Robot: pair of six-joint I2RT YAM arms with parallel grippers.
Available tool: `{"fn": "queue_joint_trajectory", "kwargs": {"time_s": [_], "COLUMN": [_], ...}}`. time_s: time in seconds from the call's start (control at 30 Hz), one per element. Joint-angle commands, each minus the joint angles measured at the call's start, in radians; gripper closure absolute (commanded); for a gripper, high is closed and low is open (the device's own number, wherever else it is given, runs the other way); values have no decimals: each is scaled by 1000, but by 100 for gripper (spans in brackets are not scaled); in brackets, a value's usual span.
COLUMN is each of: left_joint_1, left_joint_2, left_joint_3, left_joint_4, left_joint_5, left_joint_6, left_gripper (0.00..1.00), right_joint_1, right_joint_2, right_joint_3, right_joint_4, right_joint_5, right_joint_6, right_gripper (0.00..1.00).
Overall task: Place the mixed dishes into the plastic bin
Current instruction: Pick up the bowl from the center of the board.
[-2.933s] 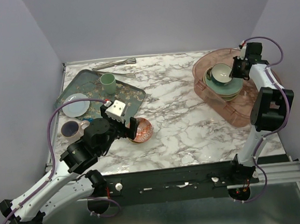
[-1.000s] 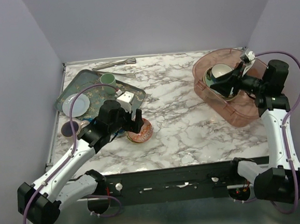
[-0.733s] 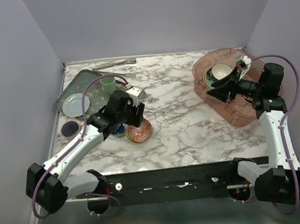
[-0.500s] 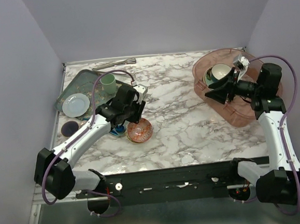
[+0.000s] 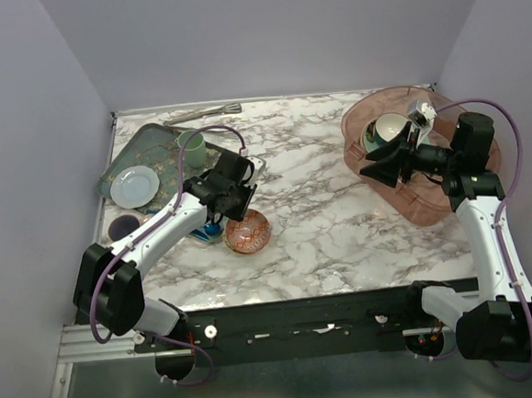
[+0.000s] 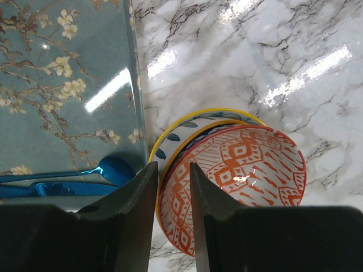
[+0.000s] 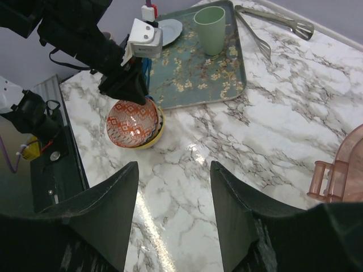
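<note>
**Nested bowls between the left hand's closing fingers; bin far off to the right**

1. Near left of the worktop (image 5: pixel 322 213): red bowl (image 6: pixel 238 170), seated off-centre inside a blue-and-yellow bowl (image 6: pixel 180 126). Both rest on the marble just beside the tray (image 6: pixel 62 85). Hazard, as judged: one pinch would span two rims, so on a lift the lower bowl may drop away or the upper one slide out. Slick glaze and the loose nesting would be the cause. A careless swing could also clip the tray's edge.

2. Left hand (image 6: pixel 174 173): over the pair's rim, one finger outside the lower bowl, the other inside the red one. The jaws are still closing on the rims, not yet a grip.

3. Tray: blue spoon (image 6: pixel 110 169) just left of the bowls. Green cup (image 5: pixel 191 149) and pale plate (image 5: pixel 136 184) sit farther back.

4. Right hand (image 7: pixel 173 170): jaws spread, holding nothing, hovering at the bin's left rim, well apart from the pair.

5. Bin (image 5: pixel 411 197), far right: cream-lined bowl (image 5: pixel 388 128) already inside.
</note>
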Motion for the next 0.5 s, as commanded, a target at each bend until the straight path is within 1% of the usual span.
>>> {"fn": "queue_joint_trajectory", "kwargs": {"time_s": [0.0, 0.13, 0.2, 0.47], "left_joint_1": [1, 1, 1, 1], "left_joint_2": [8, 24, 35, 51], "left_joint_3": [29, 32, 34, 39], "left_joint_4": [-29, -37, -42, -45], "left_joint_5": [11, 19, 19, 8], "left_joint_6": [15, 12, 9, 1], "left_gripper": [63, 64, 67, 71], "right_joint_1": [8, 10, 10, 13], "right_joint_2": [6, 8, 9, 11], "right_joint_3": [8, 8, 8, 8], "right_joint_4": [-28, -29, -29, -31], "right_joint_5": [-13, -13, -13, -10], "right_joint_6": [-19, -19, -19, -21], "right_gripper": [39, 39, 39, 39]}}
